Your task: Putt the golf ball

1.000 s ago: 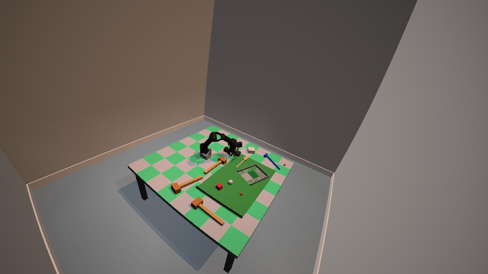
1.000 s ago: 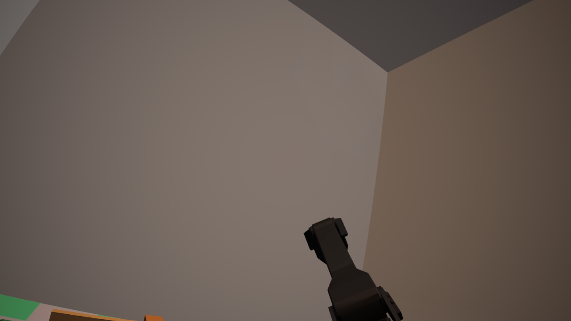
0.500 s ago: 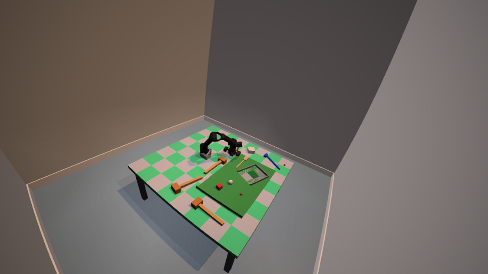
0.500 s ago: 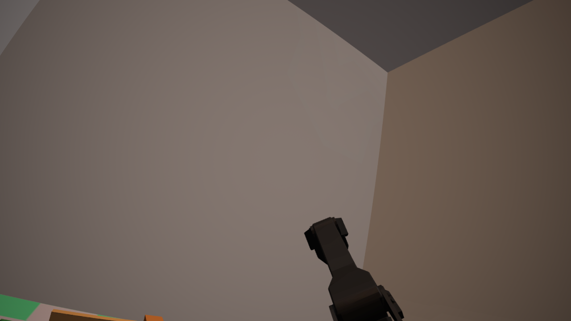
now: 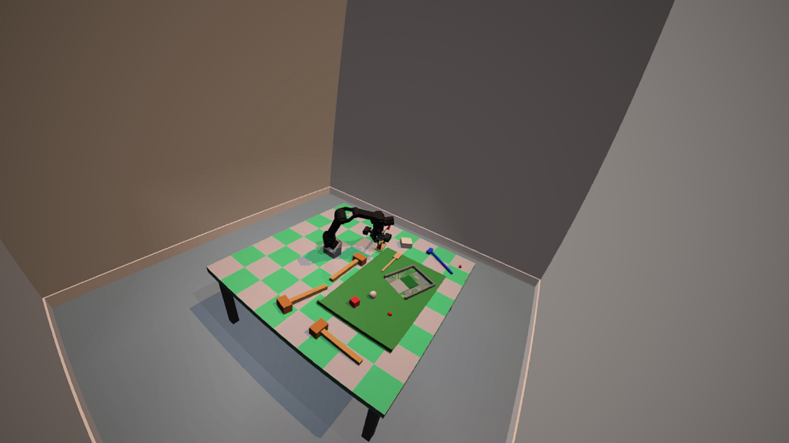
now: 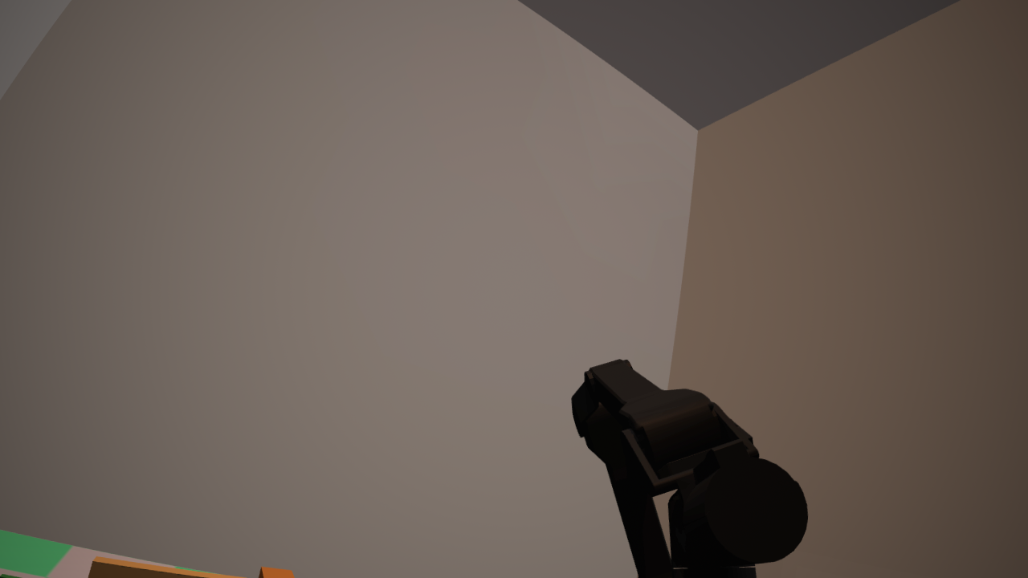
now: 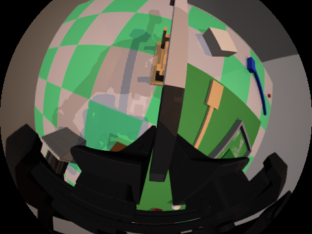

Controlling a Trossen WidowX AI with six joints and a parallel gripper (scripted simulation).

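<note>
My gripper (image 5: 377, 238) (image 7: 160, 130) is shut on the red putter, held above the table. In the wrist view the putter (image 7: 177, 49) shows as a long shaft, pale above and dark at the grip. A bit of red shows beside the gripper in the top view. The white golf ball (image 5: 372, 294) (image 7: 176, 207) rests on the green mat (image 5: 341, 295) (image 7: 195, 78). A grey-walled frame (image 5: 423, 275) (image 7: 227, 138) on the mat surrounds a darker green square (image 5: 409, 281). I cannot clearly make out the ramp.
A wooden rack (image 7: 157, 62) stands near the putter. A beige block (image 5: 405, 242) (image 7: 227, 42) and a blue putter (image 5: 441, 262) (image 7: 260, 88) are beyond the mat. A light wooden mallet (image 5: 389, 263) (image 7: 215, 94), red cube (image 5: 354, 302) and small red ball (image 5: 389, 313) are on it. Orange mallets (image 5: 284, 303) (image 5: 318, 327) (image 5: 359, 259) lie around.
</note>
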